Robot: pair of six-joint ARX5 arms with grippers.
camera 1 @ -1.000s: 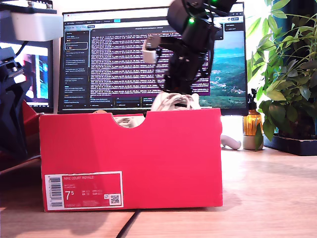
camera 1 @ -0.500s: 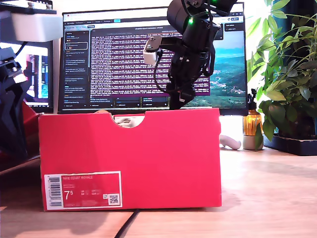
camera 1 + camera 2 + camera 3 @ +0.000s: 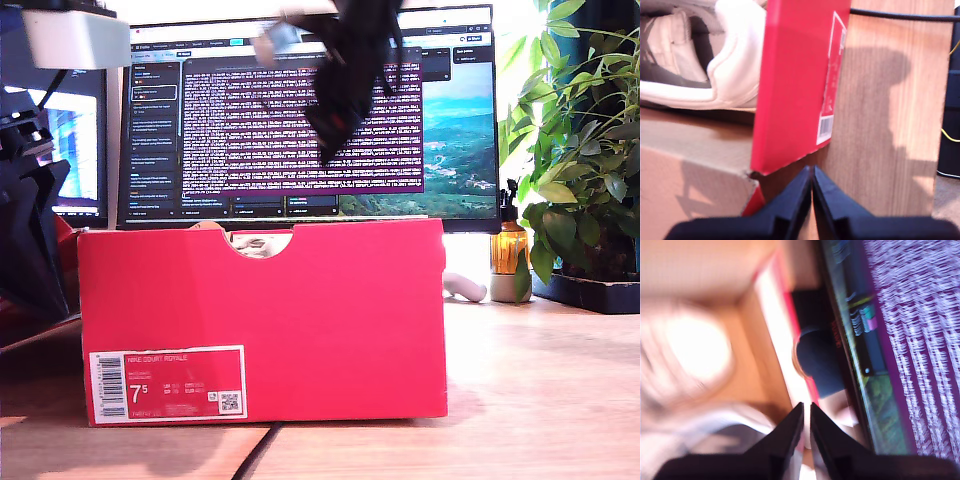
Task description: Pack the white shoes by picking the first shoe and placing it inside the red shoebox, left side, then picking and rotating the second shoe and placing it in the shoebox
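The red shoebox (image 3: 300,300) stands on the wooden table with its notch and "7.5" label (image 3: 168,385) facing the exterior camera. A bit of a white shoe (image 3: 258,243) shows through the notch. In the first wrist view a white shoe (image 3: 735,65) lies inside the shoebox (image 3: 795,75). My first gripper (image 3: 812,175) is shut and empty above the box's corner. My second gripper (image 3: 330,150), blurred, hangs well above the box in front of the monitor. In its own view my second gripper (image 3: 806,410) is shut and empty, over a blurred white shoe (image 3: 695,355).
A wide monitor (image 3: 250,120) stands behind the box. A leafy plant (image 3: 580,150), an amber bottle (image 3: 508,250) and a small white object (image 3: 465,287) are at the exterior view's right. A dark arm (image 3: 30,230) is at its left edge. A black cable (image 3: 900,17) crosses the table.
The white shoe held above the box has gone down inside it. My second gripper has let go and risen, shifting toward the exterior view's left.
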